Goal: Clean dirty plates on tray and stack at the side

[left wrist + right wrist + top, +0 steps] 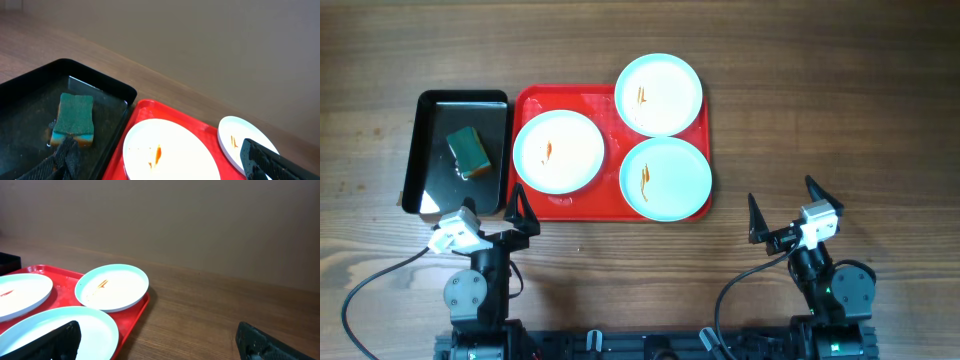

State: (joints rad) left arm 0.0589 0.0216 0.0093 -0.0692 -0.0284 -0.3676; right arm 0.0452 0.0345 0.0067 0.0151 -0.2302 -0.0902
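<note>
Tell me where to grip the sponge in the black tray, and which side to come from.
Grip the sponge across its two long sides, coming straight down from above. It lies flat, green face up, in the black tray, whose raised rim would likely block a sideways approach. Turn the jaws to match its slight tilt.

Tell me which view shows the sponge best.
Left wrist: the sponge is close and large, green top and side layers clear, in the black tray. Overhead shows the sponge small, top only. Right wrist does not show it.
</note>
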